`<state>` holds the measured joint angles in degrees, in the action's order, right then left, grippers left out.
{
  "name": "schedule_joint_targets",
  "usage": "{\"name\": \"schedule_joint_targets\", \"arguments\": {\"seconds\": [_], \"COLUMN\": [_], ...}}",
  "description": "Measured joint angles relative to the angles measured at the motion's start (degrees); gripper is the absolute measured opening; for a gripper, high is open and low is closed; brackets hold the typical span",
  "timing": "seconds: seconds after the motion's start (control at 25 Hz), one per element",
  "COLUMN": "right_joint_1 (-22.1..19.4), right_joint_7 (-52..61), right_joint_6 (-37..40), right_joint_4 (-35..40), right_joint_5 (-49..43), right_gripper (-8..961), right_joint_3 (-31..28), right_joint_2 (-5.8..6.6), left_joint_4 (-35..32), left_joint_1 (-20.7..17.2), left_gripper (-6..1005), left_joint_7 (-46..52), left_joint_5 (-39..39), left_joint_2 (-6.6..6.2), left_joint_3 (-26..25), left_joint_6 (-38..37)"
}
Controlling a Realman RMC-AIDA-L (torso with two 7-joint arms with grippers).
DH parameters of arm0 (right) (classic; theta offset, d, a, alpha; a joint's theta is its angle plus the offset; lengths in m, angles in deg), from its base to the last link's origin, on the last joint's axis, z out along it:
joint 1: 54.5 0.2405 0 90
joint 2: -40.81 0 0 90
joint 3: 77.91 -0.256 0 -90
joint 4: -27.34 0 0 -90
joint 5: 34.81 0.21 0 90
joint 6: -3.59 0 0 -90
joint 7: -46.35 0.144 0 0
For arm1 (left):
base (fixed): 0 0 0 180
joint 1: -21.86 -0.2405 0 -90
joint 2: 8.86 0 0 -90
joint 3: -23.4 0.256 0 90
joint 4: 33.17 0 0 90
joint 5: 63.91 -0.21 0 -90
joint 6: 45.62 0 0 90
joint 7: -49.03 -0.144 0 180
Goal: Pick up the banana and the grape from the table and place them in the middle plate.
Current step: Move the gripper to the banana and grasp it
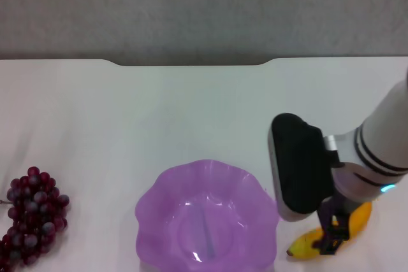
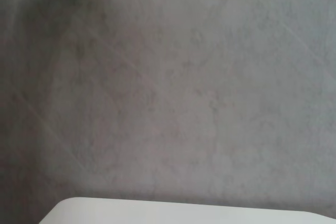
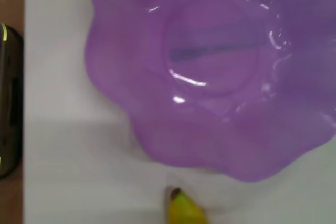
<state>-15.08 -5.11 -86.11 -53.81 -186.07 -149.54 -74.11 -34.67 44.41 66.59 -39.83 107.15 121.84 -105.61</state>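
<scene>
A: Where is the banana (image 1: 363,218) found?

B: It is seen on the table (image 1: 191,106) at about four o'clock from the middle plate (image 1: 159,211), lying just beside its rim. The right gripper (image 1: 333,232) is held over the banana, with dark fingers (image 1: 329,224) seen on both sides of the fruit.

A: Are the jaws closed on it?

B: That cannot be told; contact is hidden by the wrist housing. In the right wrist view only the banana's tip (image 3: 184,209) is shown beside the plate.

A: How is it expected to handle?

B: It is judged light, fairly firm, smooth-skinned and easily bruised, so a moderate squeeze across the thick middle is advised, where the curve is best balanced.

A: And the grape (image 1: 32,218)?

B: It is lying at nine o'clock from the plate, well apart. It is judged soft and loose, best taken around the bunch's body. The left gripper is not shown; only a wall and a table corner are seen from its wrist.
</scene>
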Motion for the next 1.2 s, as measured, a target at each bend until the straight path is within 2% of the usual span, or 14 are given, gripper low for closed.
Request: {"name": "schedule_joint_targets", "arguments": {"seconds": [0.36,0.52,0.96,1.2], "right_joint_1": [-0.7,-0.5,1.8,1.6], "right_joint_7": [0.5,-0.2,0.0,0.1], "right_joint_6": [-7.6,-7.1,-3.6,1.3], "right_joint_4": [0.1,1.9,6.8,9.6], "right_joint_5": [-0.2,-2.0,-6.0,-5.8], "right_gripper": [890,890,891,890], "right_joint_3": [-3.4,-3.4,1.7,5.1], "right_joint_2": [0.06,0.14,-0.11,-0.23], "left_joint_4": [-0.1,-0.1,0.0,0.0], "left_joint_1": [0.0,0.1,0.4,0.6], "left_gripper": [863,863,863,863], "left_joint_7": [-0.3,-0.5,-1.2,-1.3], "left_joint_5": [0.0,0.3,0.9,0.5], "left_joint_2": [-0.04,-0.06,-0.11,-0.12], "left_joint_3": [-0.8,-0.8,-0.8,-0.7], "left_joint_6": [0.1,0.1,0.1,1.4]}}
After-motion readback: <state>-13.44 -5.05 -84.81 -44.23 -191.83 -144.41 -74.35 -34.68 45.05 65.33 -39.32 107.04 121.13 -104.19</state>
